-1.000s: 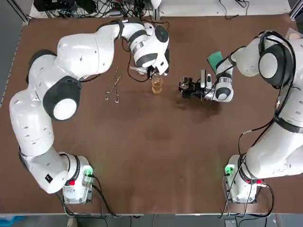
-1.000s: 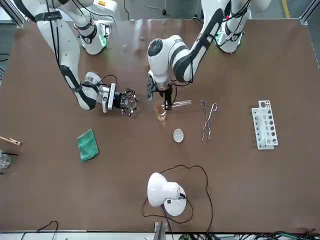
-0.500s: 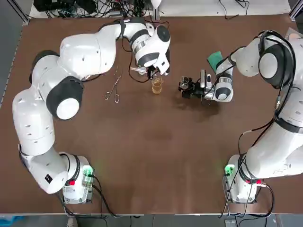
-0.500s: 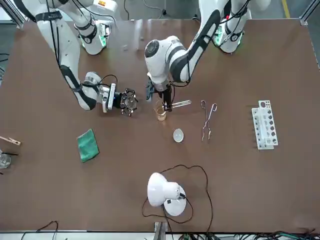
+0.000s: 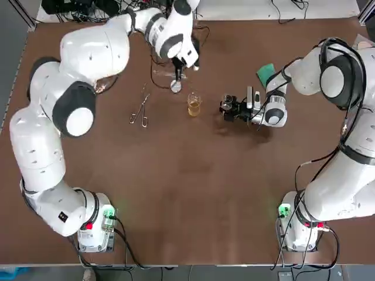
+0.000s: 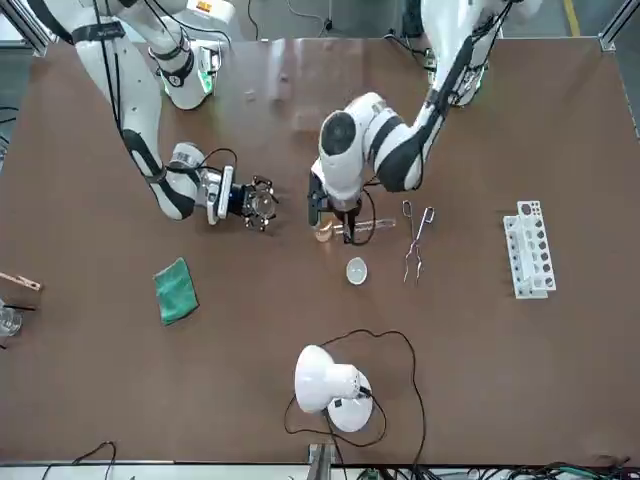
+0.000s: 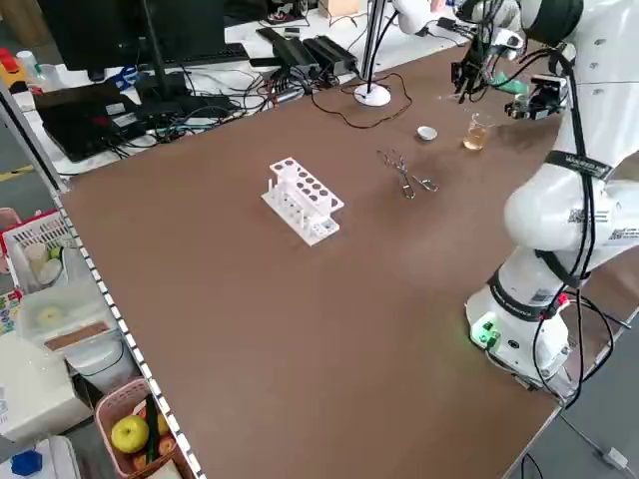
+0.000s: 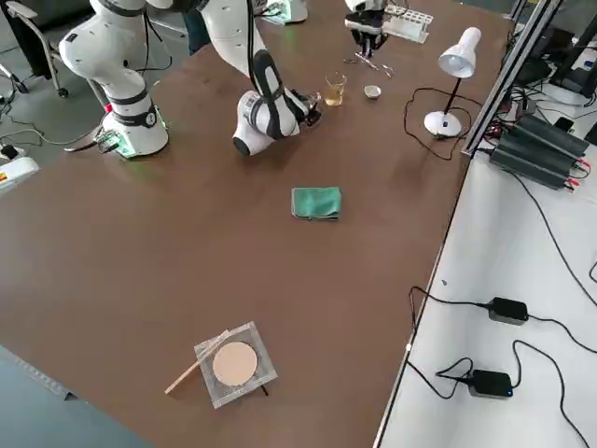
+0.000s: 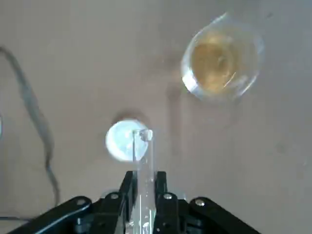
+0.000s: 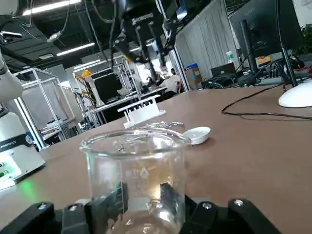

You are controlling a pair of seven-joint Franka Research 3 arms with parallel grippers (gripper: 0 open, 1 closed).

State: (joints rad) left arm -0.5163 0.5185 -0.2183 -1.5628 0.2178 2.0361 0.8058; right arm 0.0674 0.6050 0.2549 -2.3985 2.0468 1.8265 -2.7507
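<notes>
Two clear vessels: slim tube (image 9: 145, 152), perhaps empty, pinched in left hand (image 9: 144, 177); beaker (image 10: 135, 165) gripped in right hand (image 10: 144, 197).

Left gripper (image 9: 145, 176) high, fingers clamped; right gripper (image 5: 229, 108) low, fingers clamped.

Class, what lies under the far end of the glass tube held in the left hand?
A small white dish lies under the tube in the left hand. The tube crosses the dish's edge, but that part shows through the glass.

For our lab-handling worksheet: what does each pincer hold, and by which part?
Left pincer: a glass test tube, clamped on its shaft behind the open mouth. Right pincer: a beaker, gripped low on its wall.
</notes>
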